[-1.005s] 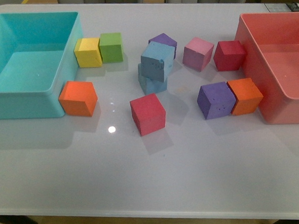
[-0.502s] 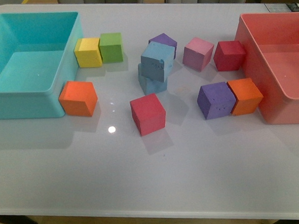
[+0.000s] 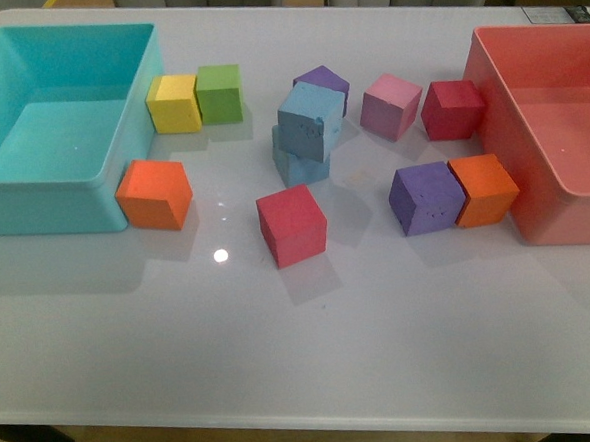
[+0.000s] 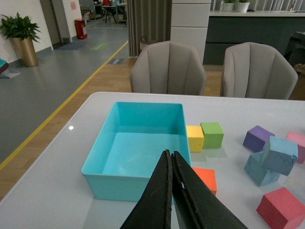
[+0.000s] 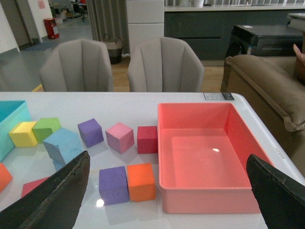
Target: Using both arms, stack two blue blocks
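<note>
left pincer (image 4: 171, 191): fingers pressed together | right pincer (image 5: 167, 191): fingers spread wide

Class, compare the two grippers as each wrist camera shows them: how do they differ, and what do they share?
The left gripper has its fingers pressed together, while the right gripper has its fingers spread wide. The left hangs above the turquoise bin; the right hangs near the red bin. Both are black, hold nothing, and are raised clear of the blue blocks, which already sit one on the other.
</note>
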### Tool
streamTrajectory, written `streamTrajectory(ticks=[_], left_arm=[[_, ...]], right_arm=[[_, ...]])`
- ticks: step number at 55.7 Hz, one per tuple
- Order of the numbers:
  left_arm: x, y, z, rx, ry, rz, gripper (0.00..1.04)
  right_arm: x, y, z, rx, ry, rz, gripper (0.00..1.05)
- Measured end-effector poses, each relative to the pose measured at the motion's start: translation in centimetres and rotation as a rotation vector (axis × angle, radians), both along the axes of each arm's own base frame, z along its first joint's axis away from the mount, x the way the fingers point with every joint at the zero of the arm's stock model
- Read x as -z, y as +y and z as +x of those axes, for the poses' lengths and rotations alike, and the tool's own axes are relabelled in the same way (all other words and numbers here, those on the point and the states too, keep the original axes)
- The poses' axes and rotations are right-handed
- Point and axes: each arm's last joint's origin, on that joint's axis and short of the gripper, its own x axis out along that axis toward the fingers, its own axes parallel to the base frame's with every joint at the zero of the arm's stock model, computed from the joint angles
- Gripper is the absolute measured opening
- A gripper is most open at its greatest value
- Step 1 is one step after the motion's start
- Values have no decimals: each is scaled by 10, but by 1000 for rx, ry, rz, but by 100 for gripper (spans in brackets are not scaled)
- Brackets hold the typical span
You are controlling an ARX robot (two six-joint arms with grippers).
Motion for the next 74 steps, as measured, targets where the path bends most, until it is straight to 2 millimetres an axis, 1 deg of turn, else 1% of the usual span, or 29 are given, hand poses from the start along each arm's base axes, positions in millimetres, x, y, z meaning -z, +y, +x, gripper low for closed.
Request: streamTrajectory(ticks=[5,9,21,22,25,30,31,39,40,42,43,44,47,49,52,74], left_arm=[[4,0,-6,0,34,0,2],[3,0,-10,0,14,0,2],[3,0,-11,0,5,0,2],[3,0,-11,0,5,-1,4],[3,0,-11,0,5,0,18],[3,0,-11,0,5,0,36],[3,0,-11,0,5,0,38],[3,0,-11,0,5,0,64],[3,0,-11,0,5,0,70],[3,0,-11,0,5,0,77],[3,0,-11,0,5,0,84],[3,0,-11,0,5,0,86],[3,0,-11,0,5,0,96],[3,0,-11,0,5,0,98],[3,0,-11,0,5,0,95],[3,0,-11,0,5,0,96]], right_arm=[[0,0,0,0,0,0,96],[0,0,0,0,0,0,96],[0,0,0,0,0,0,96],[0,0,0,0,0,0,96],[0,0,0,0,0,0,96],[0,0,0,0,0,0,96],[0,0,0,0,0,0,96],[0,0,0,0,0,0,96],[0,0,0,0,0,0,96],[0,0,0,0,0,0,96],[0,0,0,0,0,0,96],[0,0,0,0,0,0,96],[0,0,0,0,0,0,96],[0,0,0,0,0,0,96],[0,0,0,0,0,0,96],[0,0,0,0,0,0,96]])
